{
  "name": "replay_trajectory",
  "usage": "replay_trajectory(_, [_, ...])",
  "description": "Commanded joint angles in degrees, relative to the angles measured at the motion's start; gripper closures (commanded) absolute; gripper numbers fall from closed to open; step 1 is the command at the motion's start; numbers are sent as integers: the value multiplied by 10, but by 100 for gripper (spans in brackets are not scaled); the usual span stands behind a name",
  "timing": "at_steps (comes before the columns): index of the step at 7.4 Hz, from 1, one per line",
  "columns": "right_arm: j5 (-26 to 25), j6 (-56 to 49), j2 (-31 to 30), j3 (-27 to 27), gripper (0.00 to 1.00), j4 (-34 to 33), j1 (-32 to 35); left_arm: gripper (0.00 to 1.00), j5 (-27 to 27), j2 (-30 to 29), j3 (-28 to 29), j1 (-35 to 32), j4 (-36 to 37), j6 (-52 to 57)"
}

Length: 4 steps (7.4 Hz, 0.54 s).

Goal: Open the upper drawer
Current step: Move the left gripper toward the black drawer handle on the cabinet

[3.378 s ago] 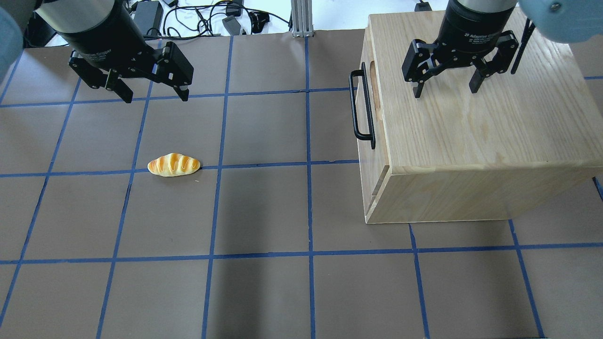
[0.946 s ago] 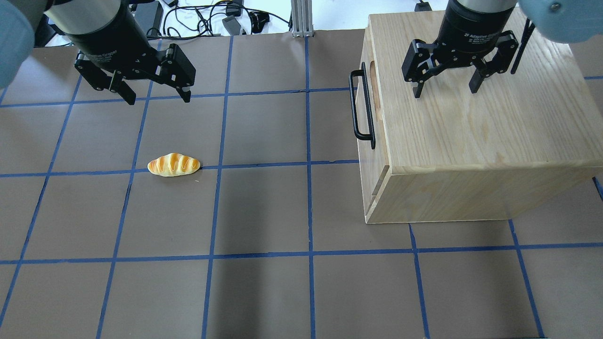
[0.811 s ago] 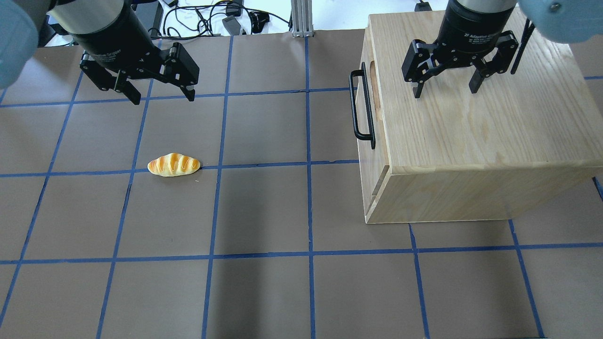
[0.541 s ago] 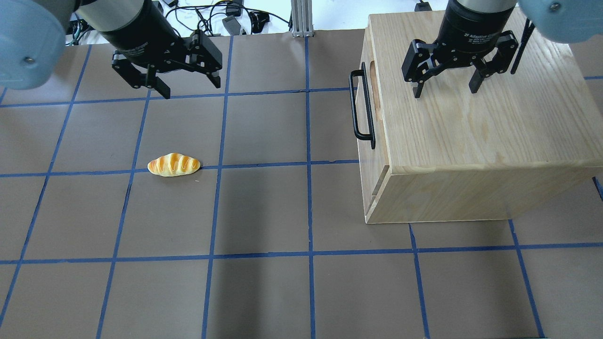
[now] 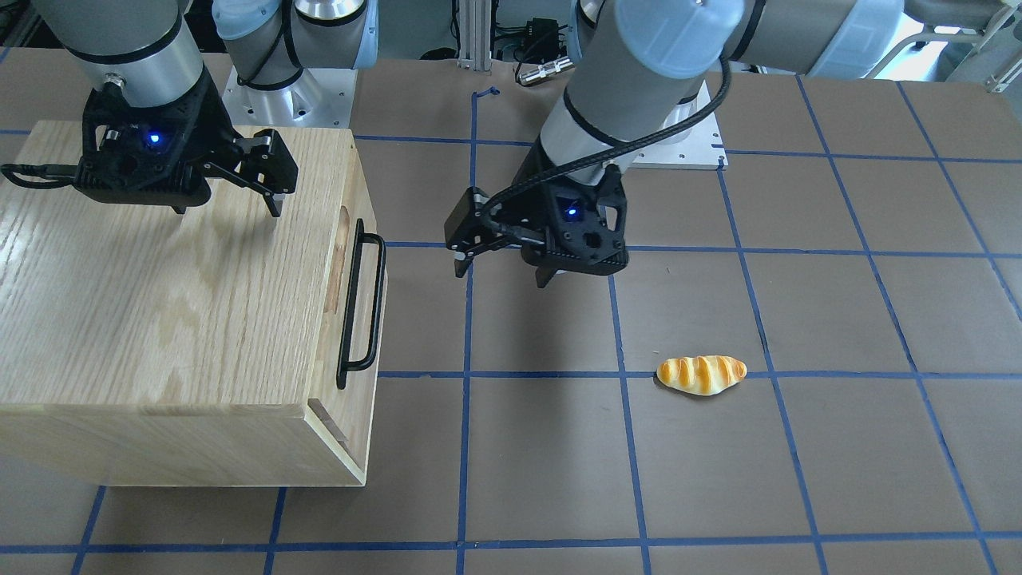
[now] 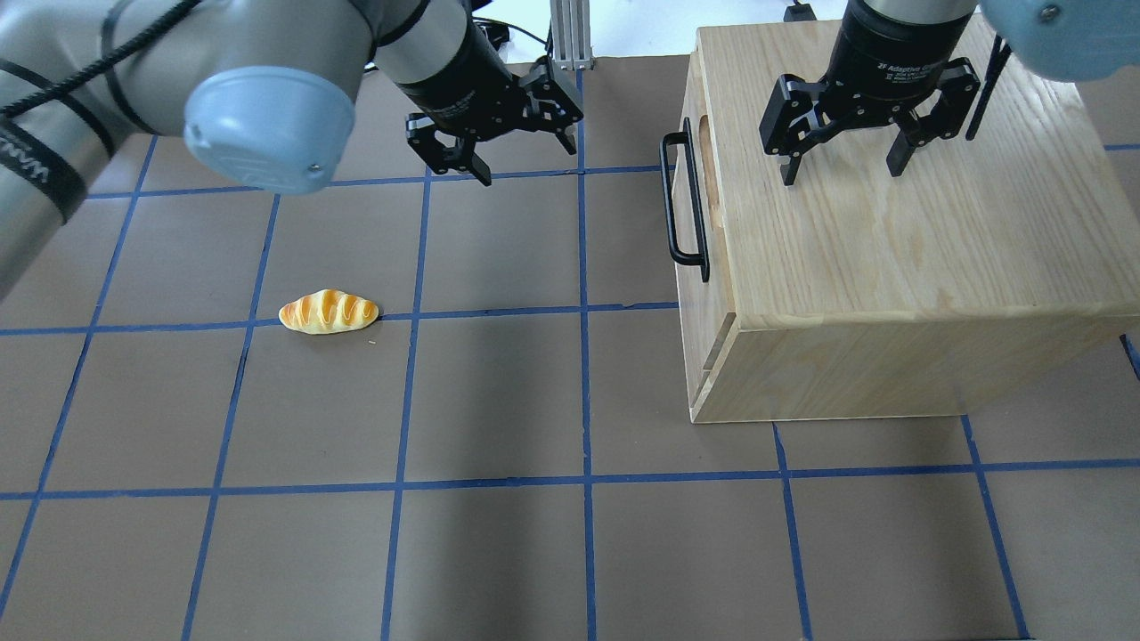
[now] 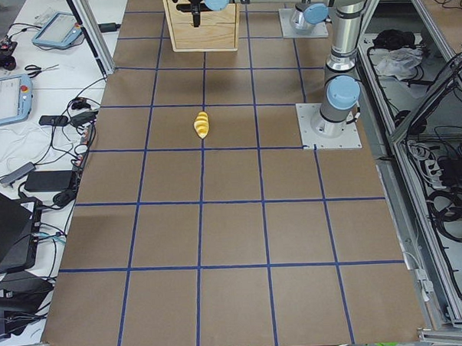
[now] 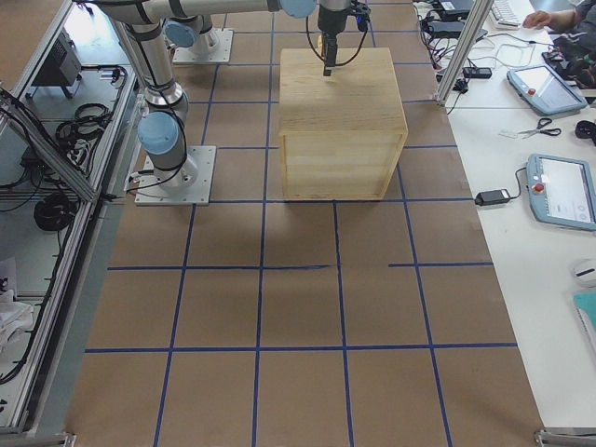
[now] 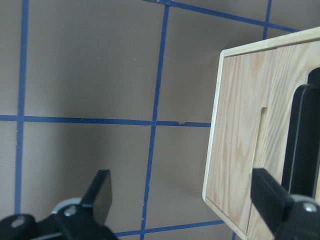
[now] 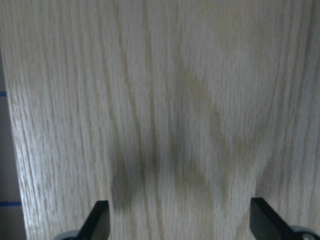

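The upper drawer (image 6: 718, 283) is shut in the light-wood cabinet (image 6: 891, 240), its front facing the table's middle. Its black bar handle (image 6: 684, 200) and oval slot (image 6: 708, 160) show; the handle also shows in the front view (image 5: 359, 303) and the left wrist view (image 9: 302, 140). My left gripper (image 6: 527, 163) is open and empty, hovering over the table a short way from the handle, not touching it. My right gripper (image 6: 842, 174) is open and empty just above the cabinet's top.
A toy bread roll (image 6: 329, 312) lies on the brown, blue-taped table (image 6: 499, 401), well away from the cabinet. Cables and power bricks (image 6: 401, 36) sit beyond the table's far edge. Tablets lie on side benches (image 8: 559, 186).
My left arm has swung right across the far side of the table, from the far left toward the drawer handle, still open. The right gripper, cabinet and roll have not moved.
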Motion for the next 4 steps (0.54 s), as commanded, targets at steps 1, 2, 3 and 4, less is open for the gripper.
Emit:
replay_trajectory(1, [0, 0, 0, 0, 0, 0, 0, 0, -21, -36, 0, -35, 50, -22])
replay_trajectory(2, [0, 0, 0, 0, 0, 0, 0, 0, -23, -48, 0, -38, 63, -22])
replay_trajectory(3, [0, 0, 0, 0, 0, 0, -1, 0, -22, -56, 0, -49, 79, -25])
replay_trajectory(4, [0, 0, 0, 0, 0, 0, -1, 0, -23, -61, 0, -52, 88, -35])
